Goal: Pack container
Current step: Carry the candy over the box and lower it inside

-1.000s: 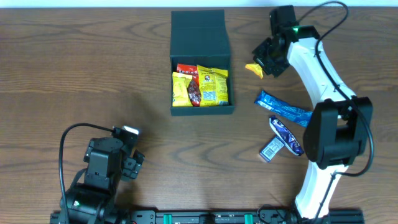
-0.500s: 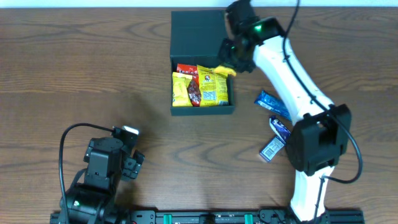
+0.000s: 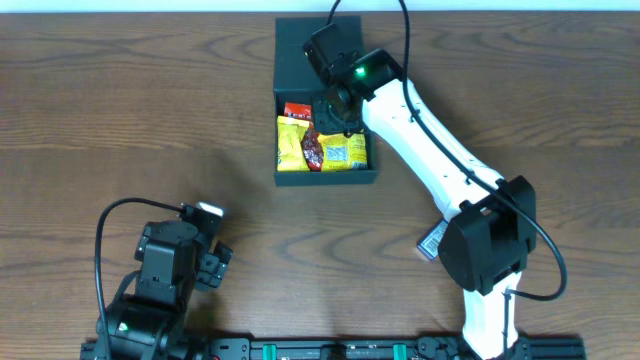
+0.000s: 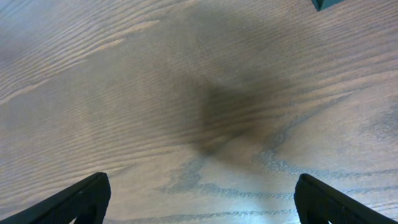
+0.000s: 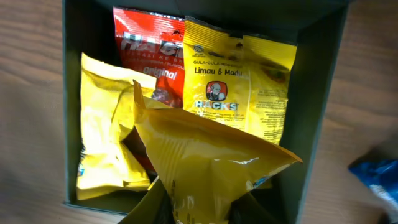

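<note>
Since one second ago the right hand has travelled from the 2 o'clock side of the worktop to a place over the container, and it brings a yellow packet with it. Its fingers are closed narrowly on the lower end of this packet, which hangs above the open box. The container sits at 12 o'clock on the worktop, its lid flap lying open toward the far edge. Inside lie a red packet, a yellow Hacks packet and a crumpled yellow bag. The left hand is at 7 o'clock, spread fully and holding nothing.
</note>
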Available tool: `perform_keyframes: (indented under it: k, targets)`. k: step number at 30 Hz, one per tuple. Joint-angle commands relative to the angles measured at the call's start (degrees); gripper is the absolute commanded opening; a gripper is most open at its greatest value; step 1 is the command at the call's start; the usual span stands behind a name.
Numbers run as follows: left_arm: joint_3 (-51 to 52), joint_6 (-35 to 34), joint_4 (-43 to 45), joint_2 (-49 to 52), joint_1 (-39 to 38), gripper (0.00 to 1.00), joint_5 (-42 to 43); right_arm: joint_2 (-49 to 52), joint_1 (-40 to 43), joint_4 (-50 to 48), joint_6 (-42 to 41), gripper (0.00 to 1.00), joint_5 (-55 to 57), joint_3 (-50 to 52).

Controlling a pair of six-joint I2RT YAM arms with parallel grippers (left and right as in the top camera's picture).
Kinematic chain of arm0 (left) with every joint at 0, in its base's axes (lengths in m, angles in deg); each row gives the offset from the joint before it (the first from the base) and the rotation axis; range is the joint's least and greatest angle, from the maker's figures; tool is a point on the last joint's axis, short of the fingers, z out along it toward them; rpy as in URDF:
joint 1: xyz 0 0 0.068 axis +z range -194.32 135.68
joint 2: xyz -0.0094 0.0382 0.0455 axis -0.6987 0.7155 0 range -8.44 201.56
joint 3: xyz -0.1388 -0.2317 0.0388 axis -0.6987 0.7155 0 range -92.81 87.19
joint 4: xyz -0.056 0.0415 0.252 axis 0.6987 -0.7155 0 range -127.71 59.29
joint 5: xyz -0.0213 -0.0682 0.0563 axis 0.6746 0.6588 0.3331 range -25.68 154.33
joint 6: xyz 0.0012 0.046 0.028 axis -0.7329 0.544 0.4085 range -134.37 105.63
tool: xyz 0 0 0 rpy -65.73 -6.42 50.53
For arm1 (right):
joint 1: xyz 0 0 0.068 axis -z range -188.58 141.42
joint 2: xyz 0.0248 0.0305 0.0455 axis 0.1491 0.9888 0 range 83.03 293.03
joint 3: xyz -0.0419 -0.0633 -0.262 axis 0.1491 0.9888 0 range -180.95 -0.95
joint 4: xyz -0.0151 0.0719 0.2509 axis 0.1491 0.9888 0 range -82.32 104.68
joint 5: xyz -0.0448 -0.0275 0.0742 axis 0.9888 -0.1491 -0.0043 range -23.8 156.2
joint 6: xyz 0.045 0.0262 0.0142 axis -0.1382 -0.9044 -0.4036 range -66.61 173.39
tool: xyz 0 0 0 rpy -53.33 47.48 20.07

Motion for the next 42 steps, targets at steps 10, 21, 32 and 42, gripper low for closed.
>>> perform_keyframes:
  k: [10, 21, 32, 42]
  targets:
    - [-0.02, 0.61, -0.04, -0.13, 0.39, 0.95, -0.79, 2.34, -3.10, 1.66, 7.15, 0.20, 0.00, 1.20]
    - [-0.02, 0.61, -0.04, -0.13, 0.39, 0.95, -0.79, 2.34, -4.79, 1.70, -5.79, 0.21, -1.09, 4.48]
    - [-0.02, 0.61, -0.04, -0.13, 0.39, 0.95, -0.79, 2.34, -4.83, -1.70, -8.20, 0.32, -4.07, 8.09]
    - [-0.02, 0.61, -0.04, -0.13, 0.39, 0.95, -0.79, 1.55, -5.07, -3.43, -8.00, 0.41, -4.50, 9.35]
